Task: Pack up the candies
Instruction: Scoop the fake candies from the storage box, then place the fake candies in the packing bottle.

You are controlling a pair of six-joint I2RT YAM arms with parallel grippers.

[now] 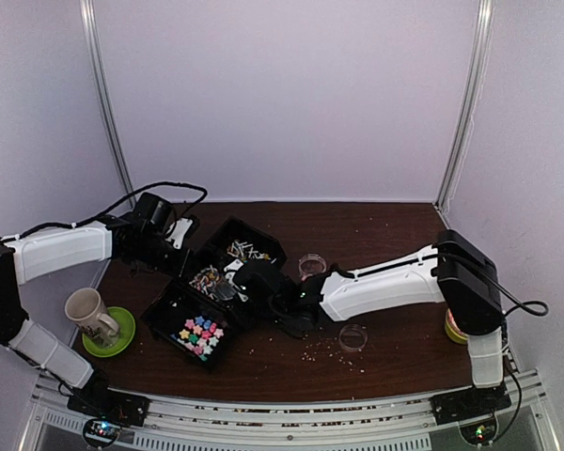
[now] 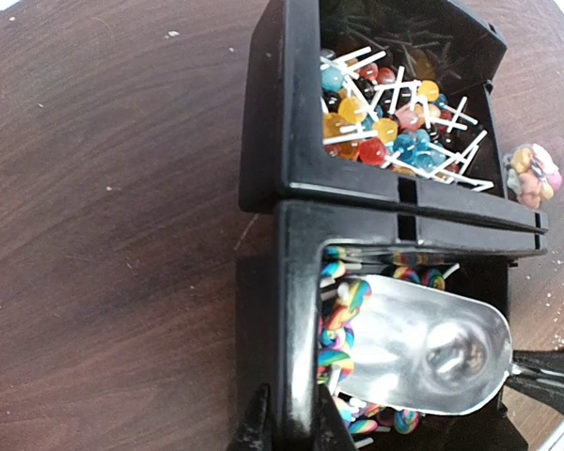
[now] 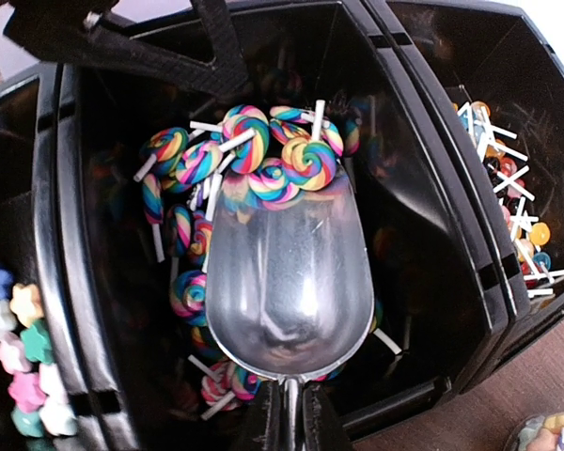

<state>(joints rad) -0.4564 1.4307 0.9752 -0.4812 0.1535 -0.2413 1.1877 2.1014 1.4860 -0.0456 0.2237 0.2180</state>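
Candies (image 3: 263, 174) fill three black bins. My right gripper (image 3: 289, 418) is clamped tight on the thin handle of a metal scoop (image 3: 287, 272). The scoop's bowl looks empty and lies in the middle bin (image 3: 423, 282), with its front lip against a heap of rainbow swirl lollipops (image 3: 305, 160). My left gripper (image 2: 289, 425) pinches that bin's side wall between its fingers. Just past the divider, the far bin (image 2: 273, 103) holds small round lollipops (image 2: 385, 127) on white sticks. The near bin (image 1: 164, 315) holds bright star pieces (image 1: 199, 334). Further out on the brown table (image 1: 385, 230) I see a small clear cup (image 1: 312, 266) with a few sweets, scattered crumbs (image 1: 320, 352), and a mug (image 1: 87, 310) on a green saucer (image 1: 124, 331) beside the left arm.
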